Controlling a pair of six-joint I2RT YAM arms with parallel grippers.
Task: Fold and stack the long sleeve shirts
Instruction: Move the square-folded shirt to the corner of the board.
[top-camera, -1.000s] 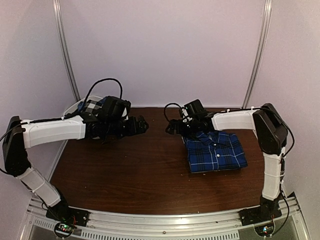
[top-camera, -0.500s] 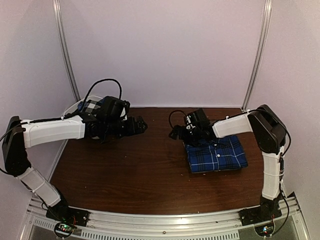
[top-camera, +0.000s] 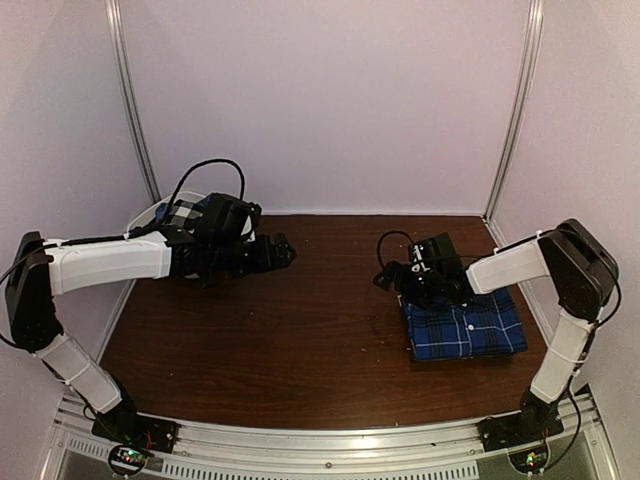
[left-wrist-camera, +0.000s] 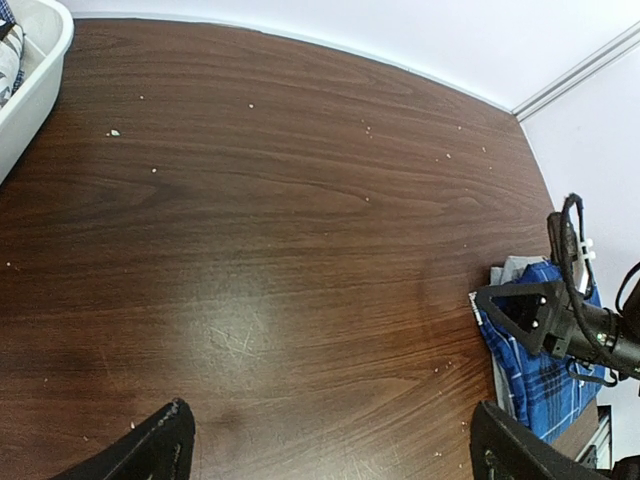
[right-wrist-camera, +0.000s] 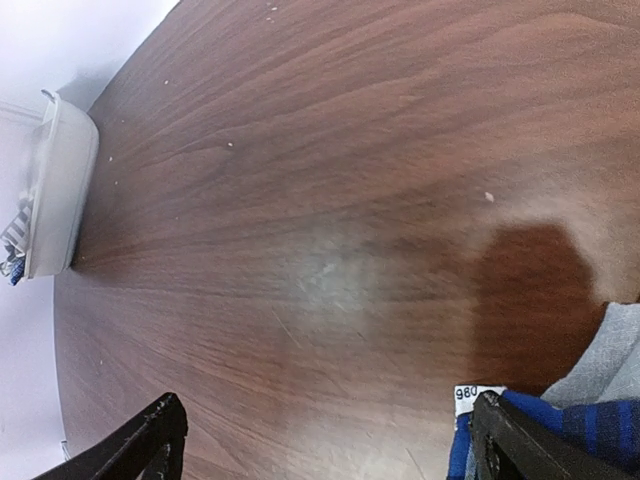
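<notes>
The royal-blue plaid shirt (top-camera: 468, 325) lies folded on the table at the right. It also shows in the left wrist view (left-wrist-camera: 545, 385) and the right wrist view (right-wrist-camera: 600, 425). Grey cloth (right-wrist-camera: 612, 345) shows under its edge; I cannot tell if it is the grey shirt. My right gripper (top-camera: 395, 277) is open at the shirt's far-left corner, with one finger (right-wrist-camera: 530, 450) over the shirt's edge beside a white tag (right-wrist-camera: 470, 393). My left gripper (top-camera: 283, 250) is open and empty above bare table at the left. The black-and-white check shirt (top-camera: 185, 212) lies in the basket.
The white plastic basket (top-camera: 150, 213) stands at the far left corner; its wall shows in the left wrist view (left-wrist-camera: 35, 85) and the right wrist view (right-wrist-camera: 60, 180). The brown wooden table (top-camera: 290, 330) has small crumbs on it. White walls close the back and sides.
My right gripper has moved right and toward the near edge, and the blue plaid shirt has slid the same way with it. The left arm has not moved.
</notes>
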